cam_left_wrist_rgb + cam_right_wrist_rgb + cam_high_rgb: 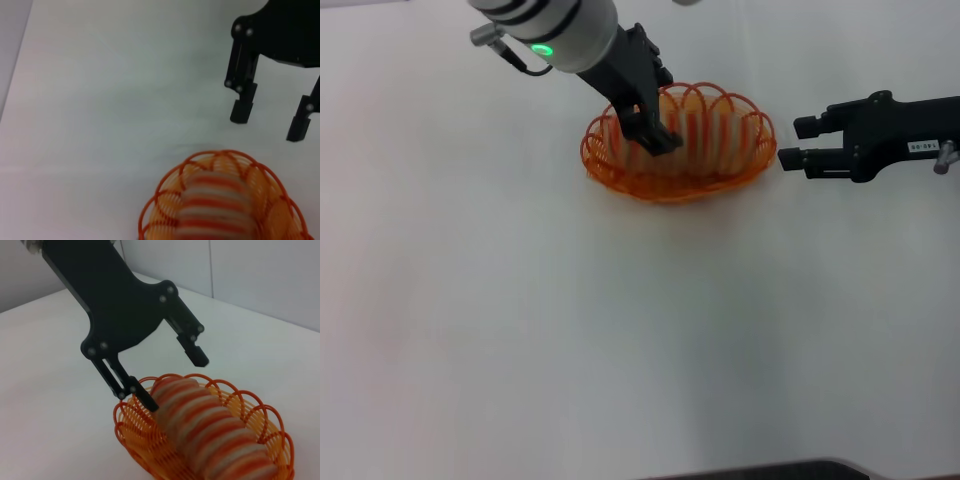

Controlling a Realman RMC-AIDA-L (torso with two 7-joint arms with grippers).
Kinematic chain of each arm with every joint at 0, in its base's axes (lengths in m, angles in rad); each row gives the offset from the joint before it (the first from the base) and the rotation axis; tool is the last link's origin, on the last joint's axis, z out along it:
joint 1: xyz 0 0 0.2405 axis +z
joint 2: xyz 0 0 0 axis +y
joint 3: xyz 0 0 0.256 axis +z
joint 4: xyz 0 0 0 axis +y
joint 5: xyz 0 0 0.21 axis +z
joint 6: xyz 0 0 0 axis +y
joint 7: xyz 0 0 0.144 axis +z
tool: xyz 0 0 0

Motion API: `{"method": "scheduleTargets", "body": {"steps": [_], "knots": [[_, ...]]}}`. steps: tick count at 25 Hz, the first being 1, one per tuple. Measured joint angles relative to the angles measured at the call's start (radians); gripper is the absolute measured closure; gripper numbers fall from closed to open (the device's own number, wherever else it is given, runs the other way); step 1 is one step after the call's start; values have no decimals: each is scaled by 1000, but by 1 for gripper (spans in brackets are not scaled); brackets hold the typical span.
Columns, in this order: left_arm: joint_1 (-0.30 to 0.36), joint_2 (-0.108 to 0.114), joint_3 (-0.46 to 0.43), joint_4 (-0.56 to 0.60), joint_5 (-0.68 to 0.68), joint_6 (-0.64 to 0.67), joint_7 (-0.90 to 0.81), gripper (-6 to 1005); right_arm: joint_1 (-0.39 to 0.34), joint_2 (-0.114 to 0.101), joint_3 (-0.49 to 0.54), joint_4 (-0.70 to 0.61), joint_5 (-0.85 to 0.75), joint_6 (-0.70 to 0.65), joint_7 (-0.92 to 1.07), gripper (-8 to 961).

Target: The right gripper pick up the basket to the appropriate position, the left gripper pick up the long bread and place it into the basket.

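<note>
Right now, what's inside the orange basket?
The long bread lies lengthwise in the basket, with the left gripper open over one end. The basket floor under the loaf is covered.

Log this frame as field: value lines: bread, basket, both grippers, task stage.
long bread: lying lengthwise inside the basket
basket: on the white table, upright
left gripper: fingers open, above one end of the long bread, not clamped on it
right gripper: open, just off the basket's end, touching nothing
task stage: bread appears placed; left gripper not yet clear of the basket
</note>
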Motion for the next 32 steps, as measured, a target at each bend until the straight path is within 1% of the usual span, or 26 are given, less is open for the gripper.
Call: {"method": "scheduleTargets", "body": {"steps": [3,4,7,9,10,12,14,15,20,21,23,26,32], "knots": [[49,-1,-74,59,-32,45,-6,287,4,0,0,-3,0,-2,1,422],[74,-1,-113,82,-60,65,-9,285,4,0,0,-3,0,-2,2,422],[176,2,-247,130,-195,94,-5,280,6,0,1,-5,0,-5,3,422],[260,5,-336,137,-315,100,13,276,6,0,2,-5,0,-7,3,422],[312,6,-386,129,-402,103,34,276,7,0,1,-6,1,-10,3,422],[386,10,-460,89,-509,119,78,276,8,-2,2,-7,7,-17,3,422],[442,19,-532,31,-587,162,130,275,8,-6,1,-8,21,-27,3,423],[471,28,-579,-8,-611,194,159,275,8,-9,2,-8,28,-32,3,423],[559,66,-734,-138,-624,327,300,275,9,-20,2,-9,44,-57,12,423],[571,69,-749,-146,-621,338,317,275,9,-22,2,-9,44,-60,13,423],[603,70,-773,-153,-617,352,354,274,9,-24,2,-9,47,-65,13,423],[641,65,-780,-149,-589,350,379,274,9,-23,1,-9,49,-66,14,422],[660,60,-809,-152,-523,340,388,276,11,-19,-3,-9,49,-62,15,422]]}}
